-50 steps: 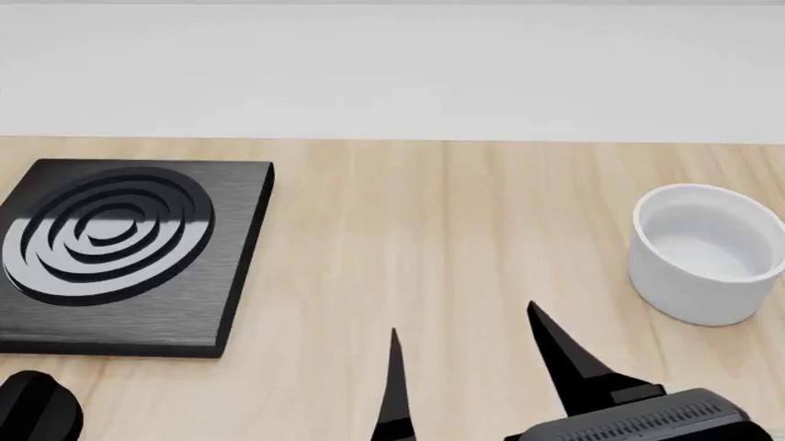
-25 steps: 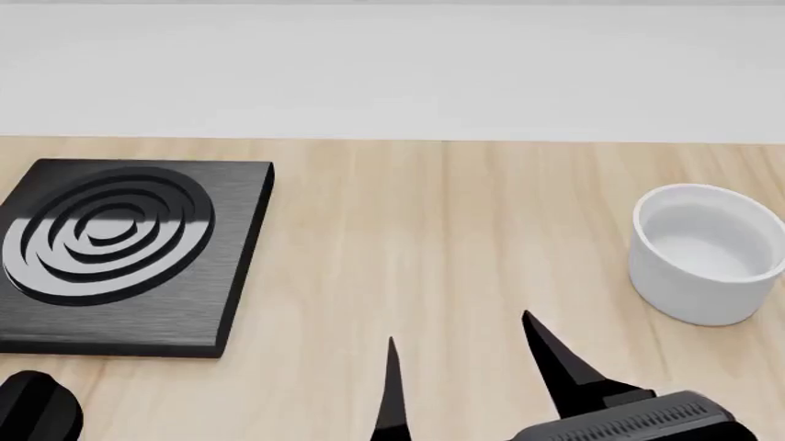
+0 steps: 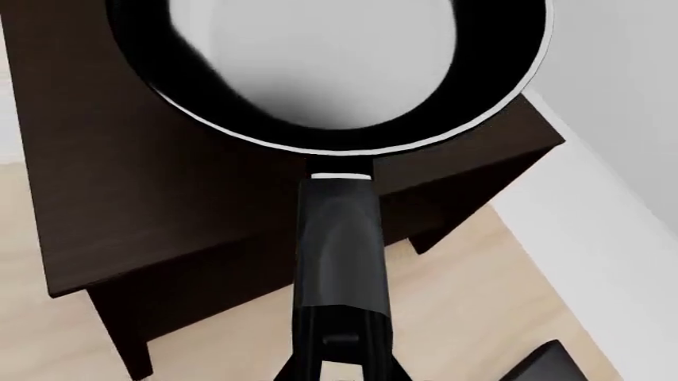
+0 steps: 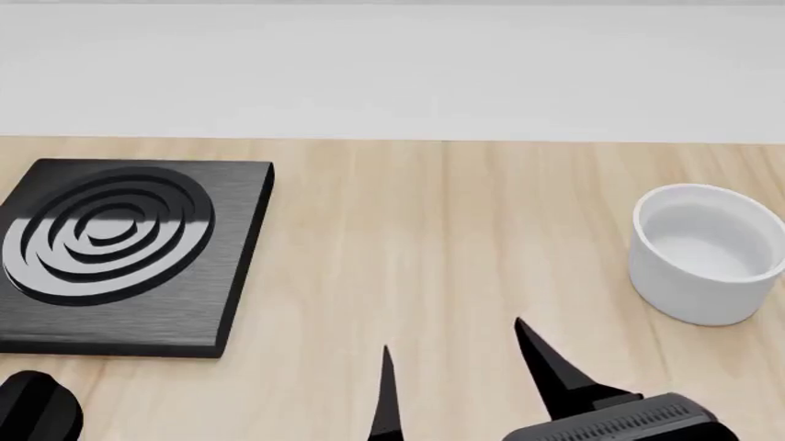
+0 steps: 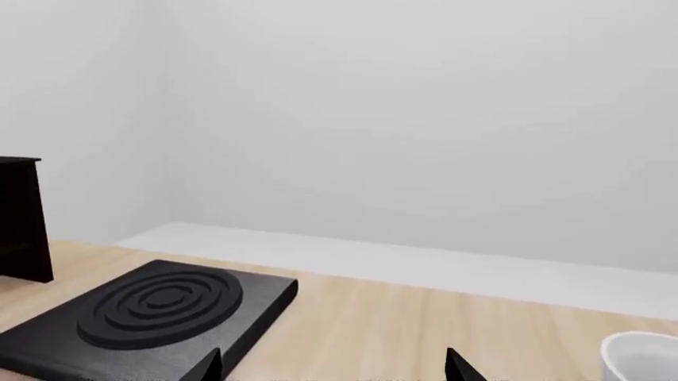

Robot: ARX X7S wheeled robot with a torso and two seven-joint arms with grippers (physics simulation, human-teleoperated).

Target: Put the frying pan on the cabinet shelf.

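Showing frying pan (image 3: 339, 71): round, black, glossy grey-white inside.

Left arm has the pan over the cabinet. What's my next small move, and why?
Probably ease the pan down. The left gripper holds its handle and the bowl of the pan is over the cabinet top, but whether it touches cannot be told, so release only once it rests.

Right gripper (image 4: 451, 378): two slim, matte black fingers tapering to sharp points; body behind them black with a grey, finely ribbed band. Rounded black part (image 4: 37, 413) showed at lower left.
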